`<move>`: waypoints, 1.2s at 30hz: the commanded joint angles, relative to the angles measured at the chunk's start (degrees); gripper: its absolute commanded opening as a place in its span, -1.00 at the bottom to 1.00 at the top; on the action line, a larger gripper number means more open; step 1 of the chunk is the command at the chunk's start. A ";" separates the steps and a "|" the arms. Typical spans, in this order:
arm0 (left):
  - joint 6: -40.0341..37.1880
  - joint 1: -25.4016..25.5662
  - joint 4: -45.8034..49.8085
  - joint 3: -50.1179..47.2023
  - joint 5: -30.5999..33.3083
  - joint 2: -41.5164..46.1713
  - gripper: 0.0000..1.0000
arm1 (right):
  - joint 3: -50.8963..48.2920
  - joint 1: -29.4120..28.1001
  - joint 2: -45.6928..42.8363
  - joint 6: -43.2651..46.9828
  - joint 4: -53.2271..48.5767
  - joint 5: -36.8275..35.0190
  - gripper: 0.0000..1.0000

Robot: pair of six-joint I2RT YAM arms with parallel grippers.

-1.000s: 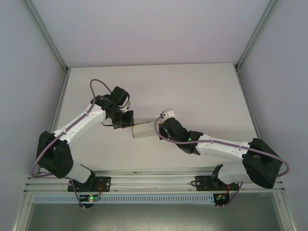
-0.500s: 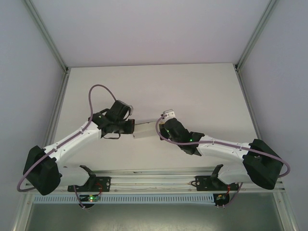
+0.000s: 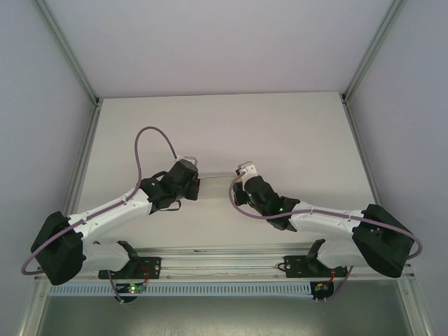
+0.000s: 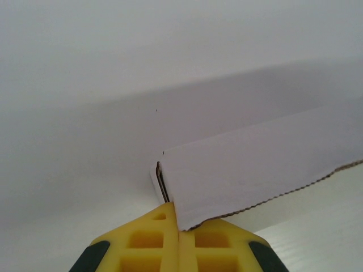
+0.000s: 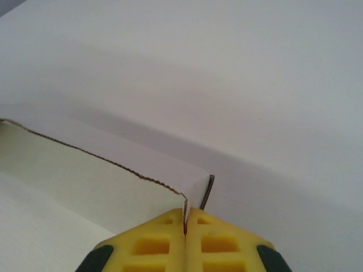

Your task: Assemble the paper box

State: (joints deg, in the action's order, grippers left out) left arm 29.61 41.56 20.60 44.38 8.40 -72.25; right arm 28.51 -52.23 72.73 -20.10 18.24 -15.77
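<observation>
The left hand and right hand each pinch the paper box

The left arm and right arm extend inward, wrists facing each other. The left gripper has its jaws pinched tight on one end of the paper box. The right gripper pinches the opposite end.

My top camera sits high behind my bases and looks down over the whole tabletop, from far off. Each wrist camera rides just behind its tool and looks along the fingers, very close: left tool, right tool. All three views share the paper box, which the wrist cameras see from opposite ends.
</observation>
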 commanded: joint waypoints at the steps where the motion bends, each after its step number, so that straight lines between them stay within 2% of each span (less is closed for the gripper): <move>1: 1.68 2.36 1.49 -5.37 -5.77 -3.74 -1.00 | -2.44 -1.41 0.13 1.63 -5.87 11.80 -0.83; 3: 1.93 2.33 0.03 -5.90 -6.53 -3.14 -1.00 | -1.09 -1.35 -0.93 1.21 -6.91 11.96 -0.74; 7: 1.99 3.06 -0.21 -5.21 -5.98 -2.55 -1.00 | 2.82 -0.90 -1.96 0.50 -9.65 12.99 -0.20; 9: 1.61 3.49 0.10 -4.67 -5.60 -2.80 -1.00 | 3.96 -0.56 -1.98 0.03 -10.49 13.09 -0.08; 11: 1.77 4.08 0.53 -4.12 -4.82 -3.44 -1.00 | 4.48 -0.33 -2.11 -0.66 -10.81 13.06 0.14; 13: 1.79 4.43 0.49 -3.87 -4.73 -4.00 -1.00 | 4.46 -0.05 -2.11 -1.60 -10.64 12.16 0.50; 14: 1.82 4.60 0.49 -3.69 -4.73 -4.24 -1.00 | 4.57 0.18 -2.26 -2.12 -10.59 11.51 0.83; 15: 2.07 4.73 0.49 -3.45 -4.61 -4.47 -1.00 | 4.64 0.44 -2.46 -3.17 -10.60 10.34 0.96; 22: 2.22 5.18 0.67 -2.81 -4.26 -5.27 -1.00 | 5.14 3.07 -7.05 -6.75 -11.75 7.93 0.97; 25: 2.03 5.37 0.32 -2.72 -4.56 -4.85 -1.00 | 3.98 6.65 -9.95 -10.62 -11.91 6.36 0.97; 29: 2.66 5.42 0.97 -2.42 -3.83 -4.48 -1.00 | 3.12 11.93 -11.81 -14.79 -12.28 10.02 0.97; 36: 2.92 5.84 0.76 -1.54 -3.44 -5.51 -1.00 | 0.94 13.44 -11.12 -17.65 -15.95 7.44 0.96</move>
State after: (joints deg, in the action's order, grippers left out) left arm 31.11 45.80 13.04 44.29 8.16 -74.74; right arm 31.73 -39.48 61.34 -34.63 5.15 -7.05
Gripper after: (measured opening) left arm 0.047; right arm 0.983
